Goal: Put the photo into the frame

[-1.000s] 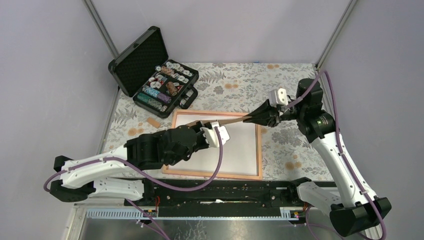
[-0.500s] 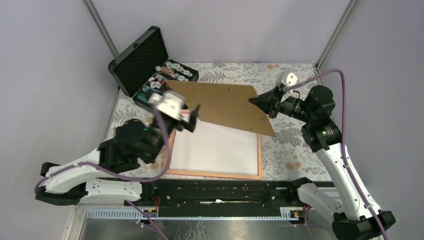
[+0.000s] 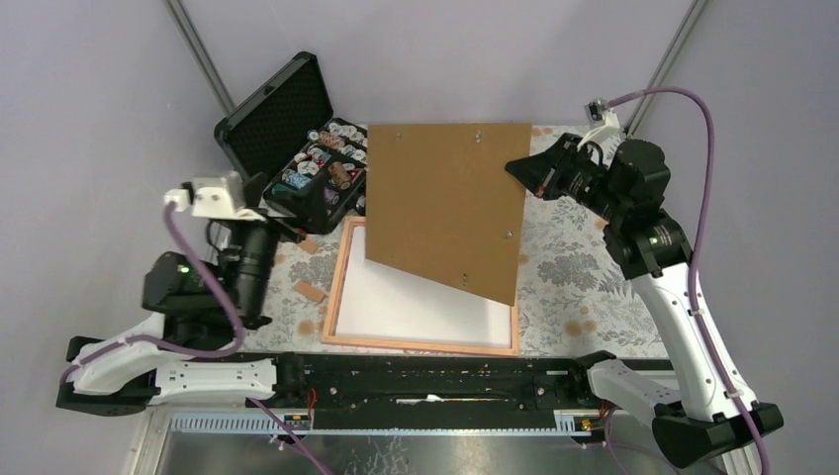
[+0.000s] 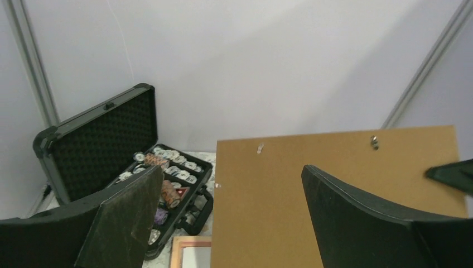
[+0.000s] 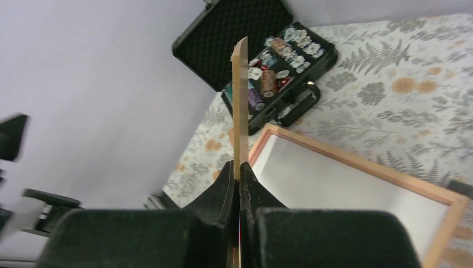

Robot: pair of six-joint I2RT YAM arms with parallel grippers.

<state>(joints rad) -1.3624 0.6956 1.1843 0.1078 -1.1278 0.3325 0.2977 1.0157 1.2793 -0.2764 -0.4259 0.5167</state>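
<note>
Pinches the board (image 3: pixel 445 203) by one edge in the right pincer (image 5: pixel 240 167), jaws pressed together on the thin sheet, with nothing else steadying it. Shows the left pincer (image 4: pixel 231 173) spread wide and empty, on the far side of the board from the right pincer, close to the case (image 3: pixel 272 119). Below the right pincer and toward the left one, flat on the table (image 3: pixel 584 277): the frame (image 3: pixel 416 345), with a white sheet inside its border. Probably the photo (image 3: pixel 416 307) lying face down, though impossible to confirm from a blank white face.

Main risk: peeling out of a one-edge grip on so broad a sheet. With the free side hanging far from the right pincer, any quick wrist turn is likely to lever the board loose. Falling from there, could strike the frame's border, shove the frame across the table, or skid the photo askew.

Second risk: lowering the board out of square, catching a corner on the border beneath the pincer and leaving it propped on top rather than seated.

Third: sweeping the board's far edge into the case or the left pincer beyond it, knocking the sheet crooked.

Also possible: pressing down on a slightly shifted photo and creasing it. Calls for a slow descent, with the edges lined up with the border first.
</note>
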